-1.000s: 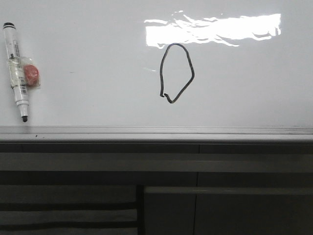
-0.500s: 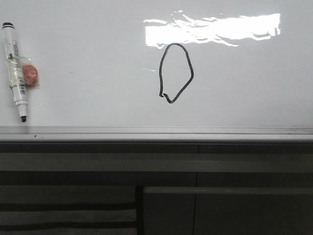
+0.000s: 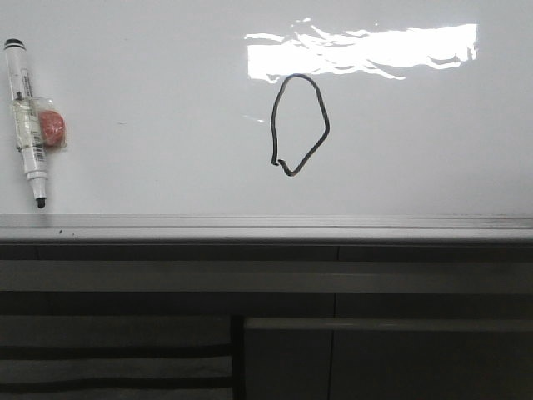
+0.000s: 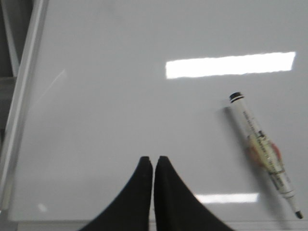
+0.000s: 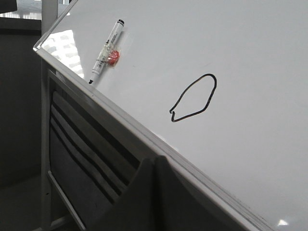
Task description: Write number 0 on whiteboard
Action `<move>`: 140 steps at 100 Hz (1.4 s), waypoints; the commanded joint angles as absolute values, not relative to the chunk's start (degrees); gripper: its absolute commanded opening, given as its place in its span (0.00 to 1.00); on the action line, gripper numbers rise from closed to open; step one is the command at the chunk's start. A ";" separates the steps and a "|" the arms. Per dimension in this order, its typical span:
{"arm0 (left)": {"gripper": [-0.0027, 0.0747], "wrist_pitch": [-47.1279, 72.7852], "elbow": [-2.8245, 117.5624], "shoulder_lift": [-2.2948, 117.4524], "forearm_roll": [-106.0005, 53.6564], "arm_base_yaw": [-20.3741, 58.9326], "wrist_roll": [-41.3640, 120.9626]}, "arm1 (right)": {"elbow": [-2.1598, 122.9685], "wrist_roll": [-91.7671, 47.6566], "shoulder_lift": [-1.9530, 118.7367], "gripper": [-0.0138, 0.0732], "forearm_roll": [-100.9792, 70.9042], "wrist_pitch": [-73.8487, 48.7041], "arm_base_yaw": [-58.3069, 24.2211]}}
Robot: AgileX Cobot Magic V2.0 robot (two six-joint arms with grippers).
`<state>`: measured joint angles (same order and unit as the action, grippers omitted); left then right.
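Number 0 [image 3: 300, 125] is on the whiteboard [image 3: 150, 100]: a closed, lopsided black loop, small kink at lower left, sitting mid-board just under the bright light reflection [image 3: 362, 50]. Judged complete; nothing visibly left to draw.

Marker [image 3: 27, 121] is stuck to the board near its left edge, tip down, just above the grey rail [image 3: 266, 227], with a red blob [image 3: 52, 127] taped at its middle. Neither arm holds it.

Left gripper [image 4: 153, 166]: fingers pressed together, empty, off the board near the marker. Right gripper [image 5: 154, 166]: fingers together, empty, below the rail, well clear of the loop.

Open room: wide bare board right of the loop and between loop and marker. Dark panels [image 3: 266, 333] sit under the bottom edge.
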<state>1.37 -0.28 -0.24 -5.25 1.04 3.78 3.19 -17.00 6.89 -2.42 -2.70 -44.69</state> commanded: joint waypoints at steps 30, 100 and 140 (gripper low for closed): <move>0.01 16.04 -2.11 -1.87 0.40 -2.13 3.41 | 4.62 -16.85 7.49 0.07 -2.49 1.69 -44.33; 0.01 15.91 -2.11 -1.87 1.72 -2.13 3.54 | 4.62 -16.85 7.49 0.07 -2.49 1.69 -44.33; 0.01 15.91 -2.11 -1.87 1.72 -2.13 3.54 | -1.30 -16.85 7.43 0.07 -2.49 0.00 -44.33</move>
